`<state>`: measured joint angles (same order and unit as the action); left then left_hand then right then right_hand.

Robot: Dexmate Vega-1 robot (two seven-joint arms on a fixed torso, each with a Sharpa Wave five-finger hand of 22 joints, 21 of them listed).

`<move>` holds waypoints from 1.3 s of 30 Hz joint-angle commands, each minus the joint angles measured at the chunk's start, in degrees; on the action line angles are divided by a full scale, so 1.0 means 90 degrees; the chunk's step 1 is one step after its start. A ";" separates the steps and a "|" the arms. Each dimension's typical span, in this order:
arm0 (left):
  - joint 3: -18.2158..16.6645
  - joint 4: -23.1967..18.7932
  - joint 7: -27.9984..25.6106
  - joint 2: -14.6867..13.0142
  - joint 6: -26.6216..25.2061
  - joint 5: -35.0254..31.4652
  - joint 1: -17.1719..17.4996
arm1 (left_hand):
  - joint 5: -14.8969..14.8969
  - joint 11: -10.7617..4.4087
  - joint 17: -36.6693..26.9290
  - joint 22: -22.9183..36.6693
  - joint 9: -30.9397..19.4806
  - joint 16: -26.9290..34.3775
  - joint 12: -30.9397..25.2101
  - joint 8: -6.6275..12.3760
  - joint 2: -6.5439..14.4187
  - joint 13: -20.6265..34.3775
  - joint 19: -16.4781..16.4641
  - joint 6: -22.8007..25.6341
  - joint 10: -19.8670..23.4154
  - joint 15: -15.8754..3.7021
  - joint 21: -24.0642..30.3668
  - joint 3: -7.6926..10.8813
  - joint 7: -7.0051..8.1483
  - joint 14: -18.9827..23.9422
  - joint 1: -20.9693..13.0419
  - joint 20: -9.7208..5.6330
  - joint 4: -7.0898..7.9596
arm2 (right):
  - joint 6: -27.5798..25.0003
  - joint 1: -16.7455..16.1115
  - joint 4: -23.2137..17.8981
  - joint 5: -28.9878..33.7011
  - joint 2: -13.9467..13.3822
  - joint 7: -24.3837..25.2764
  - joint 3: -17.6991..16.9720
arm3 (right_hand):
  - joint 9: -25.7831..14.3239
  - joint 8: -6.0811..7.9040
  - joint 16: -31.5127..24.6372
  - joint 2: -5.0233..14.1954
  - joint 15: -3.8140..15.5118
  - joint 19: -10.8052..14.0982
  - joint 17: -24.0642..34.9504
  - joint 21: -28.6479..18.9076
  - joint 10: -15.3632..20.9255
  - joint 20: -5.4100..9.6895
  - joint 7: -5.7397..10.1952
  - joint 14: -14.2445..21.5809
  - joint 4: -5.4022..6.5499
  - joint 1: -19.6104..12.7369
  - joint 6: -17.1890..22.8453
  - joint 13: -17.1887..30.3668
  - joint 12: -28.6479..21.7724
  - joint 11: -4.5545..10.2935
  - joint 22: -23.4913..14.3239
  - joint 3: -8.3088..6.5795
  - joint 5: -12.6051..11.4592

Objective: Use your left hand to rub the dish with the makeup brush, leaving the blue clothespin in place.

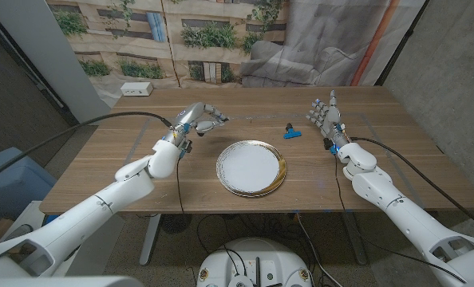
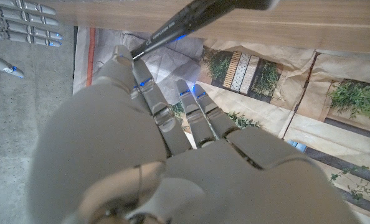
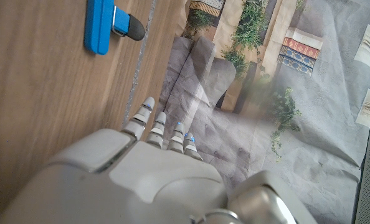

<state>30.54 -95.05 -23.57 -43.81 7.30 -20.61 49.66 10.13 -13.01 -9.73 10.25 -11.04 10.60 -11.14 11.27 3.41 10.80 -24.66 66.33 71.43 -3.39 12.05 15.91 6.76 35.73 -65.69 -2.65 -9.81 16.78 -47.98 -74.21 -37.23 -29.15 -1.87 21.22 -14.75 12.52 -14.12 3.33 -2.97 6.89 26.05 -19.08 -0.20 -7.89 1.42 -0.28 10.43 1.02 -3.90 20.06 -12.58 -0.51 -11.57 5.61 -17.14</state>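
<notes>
Left hand, raised above the worktop left of the dish, fingers curled around one dark brush handle. Right hand stands upright at the worktop's right side, fingers straight and apart, holding nothing. One blue clothespin lies between dish and right hand, apart from both. One white box sits at the far left corner. Printed backdrop and grey sheet behind the wooden worktop.
</notes>
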 commanded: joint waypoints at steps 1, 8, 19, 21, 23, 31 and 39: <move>0.0127 0.0610 -0.0333 -0.0252 0.0606 -0.0704 -0.0243 | 0.0033 -0.0003 -0.0024 0.0020 -0.0023 0.0026 -0.0051 0.0025 0.0051 0.0024 -0.0038 0.0028 0.0082 -0.1040 0.0042 -0.0027 0.0002 0.0070 -0.0025 -0.0135 0.0004 | -0.0004 -0.0001 0.0000 -0.0001 0.0000 0.0000 0.0000 | -0.0011 0.0029 -0.0015 0.0679 -0.0031 -0.0011 0.0006 -0.0041 -0.0039 -0.0028 0.0001 -0.0025 0.0048 0.0025 -0.0061 0.0020 -0.0040 -0.0016 -0.0036 0.0022 -0.0048; 0.0295 0.1095 -0.0594 -0.0366 0.1174 -0.1159 -0.0500 | 0.0033 -0.0003 -0.0025 0.0020 -0.0023 0.0027 -0.0051 0.0026 0.0054 0.0025 -0.0030 0.0032 0.0084 -0.1044 0.0037 -0.0034 0.0001 0.0079 -0.0028 -0.0149 0.0007 | -0.0005 -0.0001 -0.0001 0.0000 0.0000 0.0001 0.0000 | -0.0011 0.0028 -0.0015 0.0679 -0.0037 -0.0012 0.0005 -0.0041 -0.0031 -0.0030 0.0001 -0.0027 0.0048 0.0025 -0.0062 0.0021 -0.0043 -0.0018 -0.0036 0.0021 -0.0048; 0.0531 0.1412 -0.1013 -0.0477 0.1282 -0.1990 -0.0729 | 0.0029 -0.0002 -0.0024 0.0020 -0.0023 0.0021 -0.0052 0.0027 0.0049 0.0025 -0.0021 0.0038 0.0091 -0.1047 0.0031 -0.0051 0.0034 0.0081 -0.0028 -0.0166 0.0012 | -0.0006 -0.0001 -0.0004 0.0000 -0.0001 0.0002 0.0000 | -0.0011 0.0030 -0.0013 0.0679 -0.0036 -0.0009 0.0004 -0.0042 -0.0030 -0.0029 0.0000 -0.0031 0.0048 0.0025 -0.0056 0.0021 -0.0044 -0.0034 -0.0036 0.0021 -0.0048; 0.0560 0.1479 -0.1070 -0.0473 0.1274 -0.2032 -0.0752 | 0.0029 -0.0003 -0.0024 0.0020 -0.0023 0.0020 -0.0052 0.0025 0.0049 0.0025 -0.0021 0.0034 0.0092 -0.1049 0.0030 -0.0053 0.0033 0.0080 -0.0029 -0.0167 0.0012 | -0.0007 -0.0001 -0.0004 0.0000 -0.0001 0.0002 0.0000 | -0.0011 0.0032 -0.0013 0.0679 -0.0038 -0.0010 0.0004 -0.0042 -0.0035 -0.0030 0.0000 -0.0030 0.0048 0.0025 -0.0053 0.0021 -0.0042 -0.0023 -0.0036 0.0021 -0.0048; 0.0601 0.1565 -0.1103 -0.0473 0.1294 -0.2067 -0.0792 | 0.0029 -0.0003 -0.0024 0.0020 -0.0023 0.0019 -0.0053 0.0027 0.0050 0.0026 -0.0022 0.0039 0.0094 -0.1050 0.0031 -0.0054 0.0036 0.0080 -0.0030 -0.0169 0.0012 | -0.0006 0.0000 -0.0003 0.0000 -0.0001 0.0001 0.0000 | -0.0011 0.0031 -0.0012 0.0679 -0.0030 -0.0009 0.0004 -0.0042 -0.0035 -0.0027 0.0001 -0.0033 0.0048 0.0025 -0.0056 0.0022 -0.0042 -0.0012 -0.0036 0.0021 -0.0048; 0.0786 0.1857 -0.1170 -0.0500 0.1312 -0.2224 -0.0957 | 0.0030 -0.0003 -0.0024 0.0020 -0.0022 0.0016 -0.0052 0.0027 0.0055 0.0026 -0.0019 0.0039 0.0097 -0.1055 0.0028 -0.0060 0.0042 0.0081 -0.0035 -0.0179 0.0014 | -0.0007 0.0000 -0.0002 -0.0001 -0.0001 0.0001 0.0000 | -0.0011 0.0028 -0.0012 0.0679 -0.0040 -0.0008 0.0004 -0.0043 -0.0024 -0.0027 -0.0006 -0.0032 0.0048 0.0025 -0.0064 0.0022 -0.0047 -0.0007 -0.0036 0.0021 -0.0048; 0.1019 0.2031 -0.1315 -0.0591 0.1251 -0.2633 -0.1123 | 0.0029 -0.0004 -0.0024 0.0019 -0.0022 0.0013 -0.0050 0.0026 0.0053 0.0025 -0.0017 0.0038 0.0095 -0.1056 0.0026 -0.0067 0.0053 0.0081 -0.0038 -0.0191 0.0014 | -0.0006 0.0000 -0.0002 -0.0001 0.0000 0.0001 0.0000 | -0.0011 0.0029 -0.0012 0.0679 -0.0041 -0.0007 0.0003 -0.0043 -0.0041 -0.0031 -0.0005 -0.0031 0.0048 0.0025 -0.0062 0.0021 -0.0039 -0.0018 -0.0036 0.0021 -0.0048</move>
<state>37.20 -79.41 -33.74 -48.30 18.86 -40.17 41.52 10.19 -12.71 -9.73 10.25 -11.05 10.60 -11.20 11.27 3.39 10.81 -24.66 66.63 71.74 -3.39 12.05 15.65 7.07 35.73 -65.67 -2.64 -9.72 16.72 -47.99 -74.24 -37.23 -29.15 -1.85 21.22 -14.76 12.52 -14.12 3.33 -2.97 6.89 26.05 -19.07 -0.20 -7.89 1.42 -0.28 10.43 1.02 -3.90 20.06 -12.58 -0.51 -11.56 5.61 -17.14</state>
